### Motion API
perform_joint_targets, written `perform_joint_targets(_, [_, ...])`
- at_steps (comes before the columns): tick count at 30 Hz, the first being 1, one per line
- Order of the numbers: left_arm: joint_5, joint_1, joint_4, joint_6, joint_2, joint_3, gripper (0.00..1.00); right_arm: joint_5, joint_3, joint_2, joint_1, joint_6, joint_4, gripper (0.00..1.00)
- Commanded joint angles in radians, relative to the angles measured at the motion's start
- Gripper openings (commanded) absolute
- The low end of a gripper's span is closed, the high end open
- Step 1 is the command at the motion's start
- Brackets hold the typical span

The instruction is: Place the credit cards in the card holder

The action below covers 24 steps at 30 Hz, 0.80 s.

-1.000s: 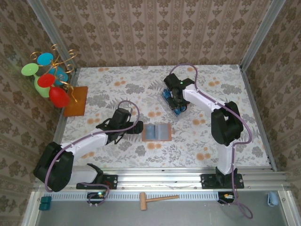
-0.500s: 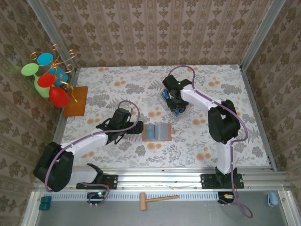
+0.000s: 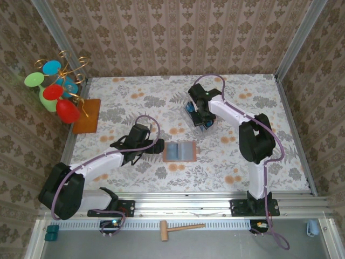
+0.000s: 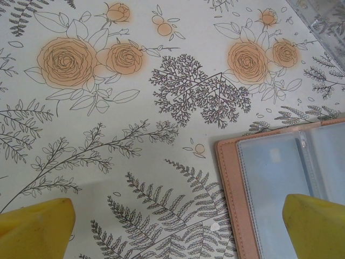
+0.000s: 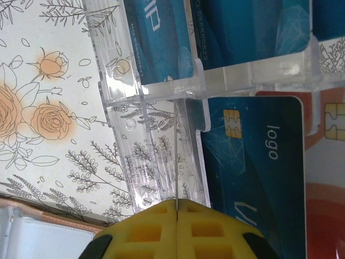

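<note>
The card holder [image 3: 179, 151] lies open and flat in the middle of the table, its tan edge and greyish sleeves also in the left wrist view [image 4: 280, 178]. My left gripper [image 3: 153, 144] hovers just left of it, open, with its yellow fingertips [image 4: 38, 226] wide apart over the cloth. Several blue credit cards [image 5: 253, 162] lie in the clear tray [image 3: 193, 106]. My right gripper [image 3: 200, 117] is over that tray, shut on one credit card [image 5: 176, 162], which shows edge-on as a thin line rising from between the yellow pads [image 5: 215, 232].
An orange-brown mat [image 3: 87, 116] and a wire stand of coloured glasses [image 3: 56, 91] sit at the far left. A wooden hammer [image 3: 180, 229] lies beyond the front rail. Patterned walls close in the table on three sides.
The right gripper's jaws have closed over the tray, and its arm has shifted slightly there. The left arm and the card holder have not moved.
</note>
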<state>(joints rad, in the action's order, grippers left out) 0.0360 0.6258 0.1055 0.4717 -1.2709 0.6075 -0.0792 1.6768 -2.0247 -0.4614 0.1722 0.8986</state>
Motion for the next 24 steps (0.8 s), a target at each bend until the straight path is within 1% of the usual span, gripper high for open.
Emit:
perform_joint_targets(1, [-0.013,-0.008,0.016,-0.008,-0.012,0.026,1.00,0.039,0.040,-0.007,0.006,-0.032,0.043,0.00])
perform_joint_targets(7, [-0.014,-0.008,0.046,-0.029,-0.013,0.048,1.00,0.056,0.079,0.028,0.010,-0.054,0.076,0.00])
perform_joint_targets(12, [-0.014,-0.008,0.077,-0.051,-0.023,0.070,1.00,0.084,0.107,0.102,0.010,-0.053,0.103,0.00])
perform_joint_targets(16, [-0.020,-0.005,0.101,-0.074,-0.049,0.092,1.00,0.153,0.084,0.182,0.010,-0.024,0.082,0.00])
perform_joint_targets(20, [-0.003,0.010,0.125,-0.099,-0.088,0.124,1.00,0.271,-0.044,0.275,0.009,0.063,-0.034,0.00])
perform_joint_targets(24, [0.038,0.046,0.150,-0.130,-0.137,0.162,1.00,0.423,-0.287,0.382,0.008,0.218,-0.270,0.00])
